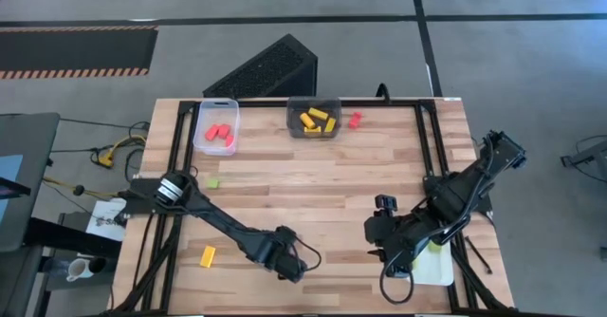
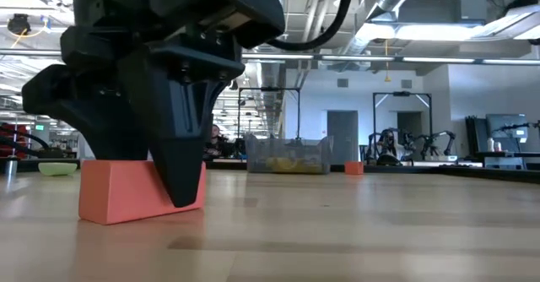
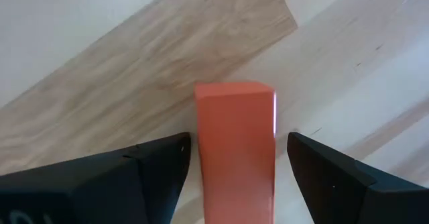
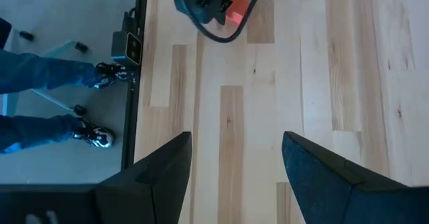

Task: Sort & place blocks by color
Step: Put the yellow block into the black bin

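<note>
My left gripper is down at the table near its near edge, open. Its fingers stand on either side of a red block that lies flat on the wood, and a narrow gap shows on each side. In the low view one finger stands in front of that block. My right gripper hovers open over bare wood to the right. Red blocks lie in the clear tray and yellow ones in the dark grey tray.
Loose on the table are a red block by the grey tray, a green one and a yellow one on the left. A white tray lies under the right arm. A person's legs stand beside the table.
</note>
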